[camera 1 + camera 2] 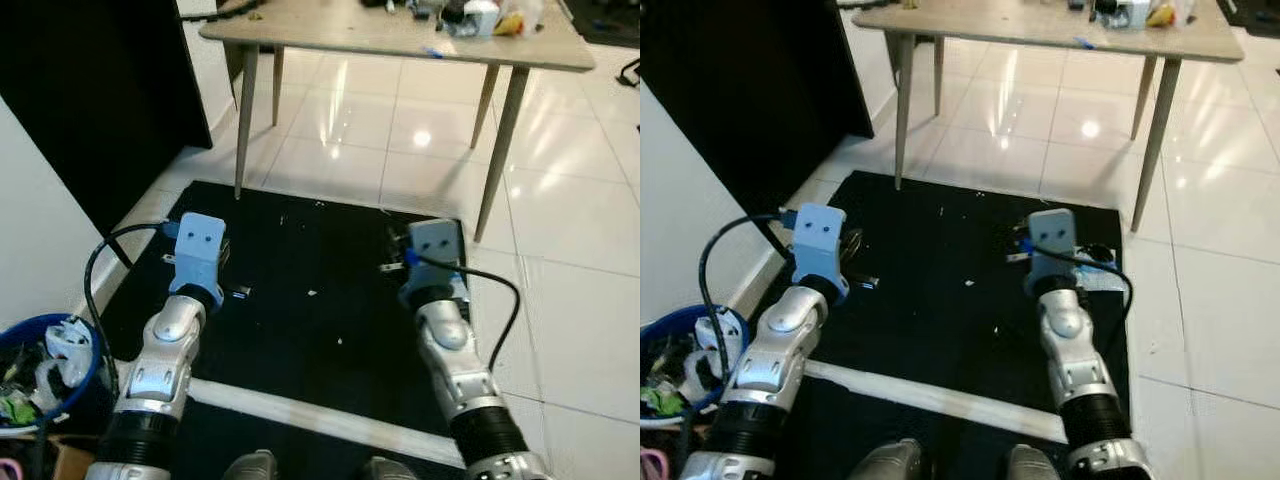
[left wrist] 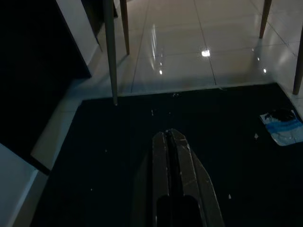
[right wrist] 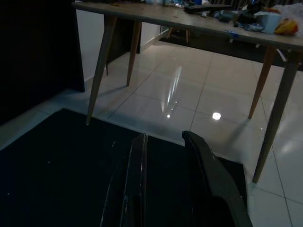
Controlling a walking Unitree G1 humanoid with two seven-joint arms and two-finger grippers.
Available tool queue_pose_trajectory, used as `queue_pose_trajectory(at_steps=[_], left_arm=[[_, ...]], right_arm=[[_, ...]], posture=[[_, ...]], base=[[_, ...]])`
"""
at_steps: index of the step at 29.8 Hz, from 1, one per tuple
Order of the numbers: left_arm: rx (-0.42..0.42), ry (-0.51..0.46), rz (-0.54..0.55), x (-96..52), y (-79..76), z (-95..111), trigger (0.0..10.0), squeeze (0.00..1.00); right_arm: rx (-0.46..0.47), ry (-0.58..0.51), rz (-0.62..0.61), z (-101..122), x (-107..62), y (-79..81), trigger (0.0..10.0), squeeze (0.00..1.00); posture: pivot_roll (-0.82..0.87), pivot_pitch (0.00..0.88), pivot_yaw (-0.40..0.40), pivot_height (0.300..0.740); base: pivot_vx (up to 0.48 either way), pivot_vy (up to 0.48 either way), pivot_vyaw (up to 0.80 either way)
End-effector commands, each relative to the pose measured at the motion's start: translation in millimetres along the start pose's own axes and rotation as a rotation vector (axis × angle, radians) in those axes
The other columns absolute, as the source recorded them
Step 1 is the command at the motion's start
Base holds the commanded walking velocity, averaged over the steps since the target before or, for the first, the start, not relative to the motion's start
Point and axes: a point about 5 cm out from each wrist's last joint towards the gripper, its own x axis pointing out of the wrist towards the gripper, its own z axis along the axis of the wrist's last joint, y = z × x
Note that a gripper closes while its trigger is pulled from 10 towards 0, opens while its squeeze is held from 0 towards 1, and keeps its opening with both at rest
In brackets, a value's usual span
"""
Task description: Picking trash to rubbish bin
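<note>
Both arms are held out over the black mat (image 1: 300,290), side by side and well apart. The left gripper (image 2: 171,142) hovers above the mat with its two black fingers pressed flat together, nothing between them. The right gripper (image 3: 165,139) hangs over the far side of the mat, its fingers spread with a clear gap, and nothing is in that gap either.

The trash here is a crumpled blue-and-white wrapper (image 2: 283,127) lying flat on the mat near its right edge, just beside the white tiled floor (image 1: 580,320). In the right eye view it peeks out past the right wrist, close to that arm, apart from the fingers. Small pale crumbs (image 1: 312,293) dot the mat between the two arms.

Down at the robot's left, against the white wall (image 1: 40,240), sits the blue bin (image 1: 88,372), already stuffed with white and green rubbish. It is well apart from the wrapper, on the opposite side of the mat.

Straight ahead stands a wooden table (image 1: 330,35) on slanted legs, its near legs just at the mat's far edge, with clutter (image 1: 485,15) on top. A black panel (image 1: 100,100) rises to the left. The robot's feet (image 1: 890,462) show at the lower edge.
</note>
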Motion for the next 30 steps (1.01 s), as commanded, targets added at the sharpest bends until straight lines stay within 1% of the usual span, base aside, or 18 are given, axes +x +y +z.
queue_pose_trajectory(at_steps=[1, 8, 15, 30], left_arm=[[0.004, 0.015, 0.007, -1.0, 3.3, -2.7, 10.0, 0.0], [0.006, 0.014, 0.005, -0.4, 3.3, -2.2, 10.0, 0.0], [0.008, 0.015, 0.002, -0.2, 2.7, -1.9, 10.0, 0.0], [0.003, 0.015, 0.003, 0.3, 0.9, -2.0, 10.0, 0.0]], right_arm=[[0.007, 0.011, 0.008, -2.0, -1.1, 3.6, 10.0, 0.0], [0.016, 0.013, 0.003, -2.2, -1.0, 3.1, 10.0, 0.0], [0.016, 0.012, -0.002, -2.0, -1.1, 2.4, 10.0, 0.0], [0.007, 0.01, -0.006, -1.6, -1.3, 0.1, 10.0, 0.0]], posture=[[0.04, 0.062, 0.033, 0.74], [0.04, 0.063, 0.035, 0.74], [0.04, 0.064, 0.036, 0.74], [0.03, 0.07, 0.033, 0.74]], base=[[0.296, 0.0, 0.0], [0.296, 0.0, 0.0], [0.289, 0.0, -0.68], [0.287, 0.0, 0.0]])
